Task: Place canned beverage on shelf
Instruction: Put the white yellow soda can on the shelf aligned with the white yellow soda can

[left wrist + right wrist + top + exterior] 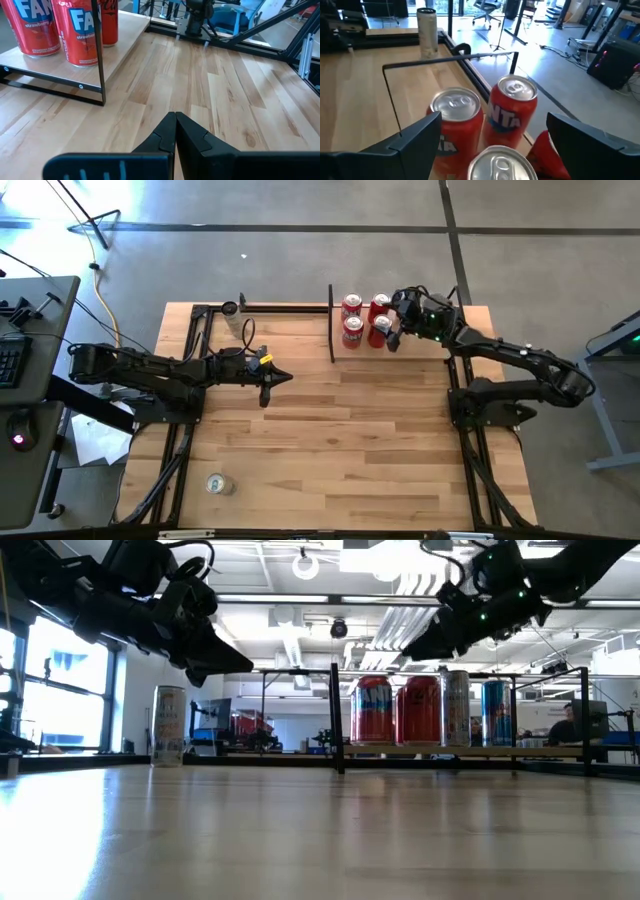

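Several red cans (353,328) stand upright on the pale shelf board (127,27), which is edged by thin black posts (331,325), at the table's far right. My right gripper (494,120) is open just above them. Its fingers stand on either side of the nearest can's silver top (502,162) and touch nothing. In the low view it (425,645) hangs clear above the can tops (420,710). My left gripper (275,378) is shut and empty, above the table's middle left, pointing toward the shelf.
A tall silver can (232,310) stands at the table's far left corner by a black frame rail. Another can (218,483) stands upright near the front left. Bare wooden tabletop (350,450) spreads between the arms.
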### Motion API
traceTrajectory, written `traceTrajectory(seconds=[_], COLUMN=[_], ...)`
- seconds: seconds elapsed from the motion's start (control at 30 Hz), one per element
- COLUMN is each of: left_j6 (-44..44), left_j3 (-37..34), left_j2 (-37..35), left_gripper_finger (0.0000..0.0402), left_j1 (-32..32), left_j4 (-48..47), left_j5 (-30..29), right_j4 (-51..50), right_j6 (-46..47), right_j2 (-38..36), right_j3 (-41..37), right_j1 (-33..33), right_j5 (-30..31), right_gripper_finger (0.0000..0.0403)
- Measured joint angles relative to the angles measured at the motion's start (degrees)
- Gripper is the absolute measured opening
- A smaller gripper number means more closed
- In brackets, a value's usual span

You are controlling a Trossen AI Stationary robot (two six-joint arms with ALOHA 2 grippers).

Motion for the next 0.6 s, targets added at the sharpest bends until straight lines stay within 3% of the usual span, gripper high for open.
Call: traceTrajectory(seconds=[0.17, 0.3, 0.53, 0.6], left_j6=[-1.9, -0.3, 7.9, 10.5], left_j3=[0.0, 0.8, 15.7, 20.1], left_j2=[0.0, -0.5, -2.3, -2.3], left_gripper_finger=[0.0000, 0.0000, 0.0000, 0.0000], left_j1=[0.0, 0.6, 4.0, 5.1], left_j4=[-0.9, -3.1, -34.3, -41.7], left_j5=[1.3, 2.9, 3.8, 2.9], right_j4=[-4.4, -7.2, -6.6, -2.8], right_j6=[-0.1, -0.1, 2.2, 3.0], right_j2=[-4.2, -8.2, -10.6, -9.8], right_j3=[0.8, 0.8, -1.7, -4.1], right_j1=[4.9, 11.2, 24.7, 28.8], right_j5=[4.5, 10.2, 17.0, 19.6], right_gripper_finger=[0.0313, 0.0239, 0.0045, 0.0012])
